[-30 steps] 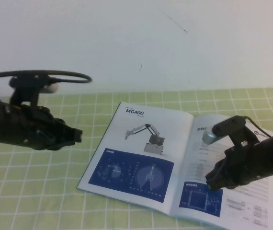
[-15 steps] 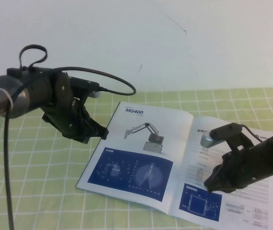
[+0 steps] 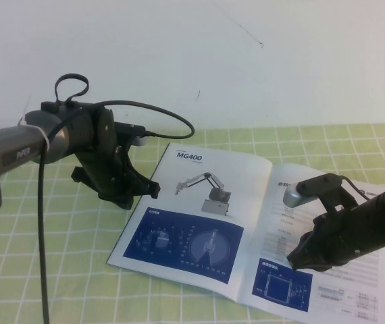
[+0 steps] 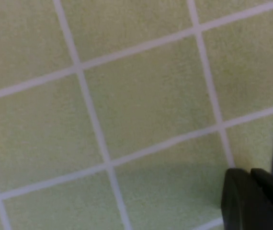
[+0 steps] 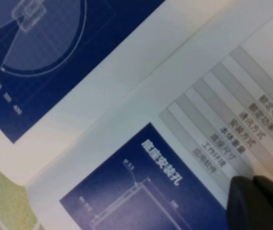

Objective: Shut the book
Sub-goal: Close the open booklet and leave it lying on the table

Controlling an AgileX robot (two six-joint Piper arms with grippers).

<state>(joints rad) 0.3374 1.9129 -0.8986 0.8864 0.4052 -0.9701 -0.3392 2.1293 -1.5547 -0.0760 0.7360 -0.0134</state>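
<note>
Thin floppy book [image 3: 206,216] is lying open on the checked cloth [image 3: 44,270], probably going to bend, so I'm thinking lift at the left page's outer edge, where the left gripper [image 3: 145,189] is hovering pressed together, right gripper [image 3: 300,258] likewise closed over the right page.

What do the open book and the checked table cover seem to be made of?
The book: probably coated paper with a smooth finish; thin flat pages, crisp print. The table cover: likely matte cloth; soft, fuzzy-looking green with white lines. The left gripper hovers by the book's left edge; the right gripper is over its right page.
</note>
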